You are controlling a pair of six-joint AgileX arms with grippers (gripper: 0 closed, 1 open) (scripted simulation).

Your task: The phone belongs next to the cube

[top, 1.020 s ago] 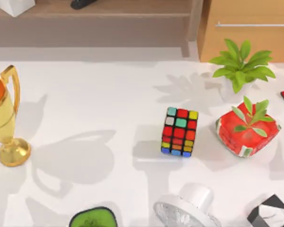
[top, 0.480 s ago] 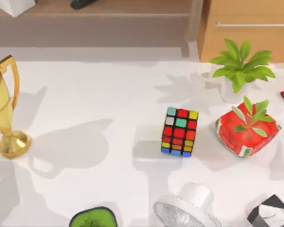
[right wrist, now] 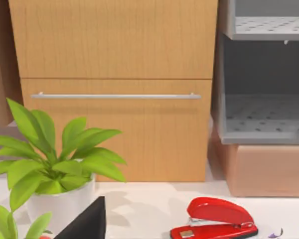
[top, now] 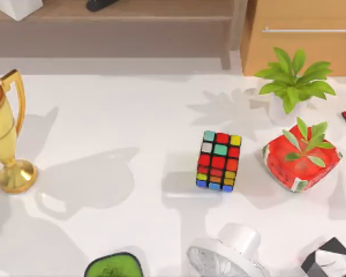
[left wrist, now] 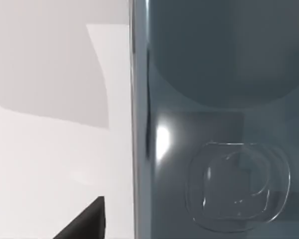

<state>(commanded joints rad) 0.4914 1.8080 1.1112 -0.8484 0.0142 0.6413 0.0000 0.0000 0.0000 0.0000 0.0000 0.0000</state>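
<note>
The left gripper's state can't be told; its wrist view has the phone (left wrist: 219,119) right up close, glossy grey-blue with a faint round mark. The cube (top: 218,161), black-framed with square stickers, sits mid-table toward the right edge, beside the red leafy planter (top: 300,161).

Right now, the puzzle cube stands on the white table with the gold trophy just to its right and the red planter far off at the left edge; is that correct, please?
Not quite: the sides are swapped. In the top view the cube stands on the white table with the red planter just to its right, and the gold trophy far off at the left edge.
</note>
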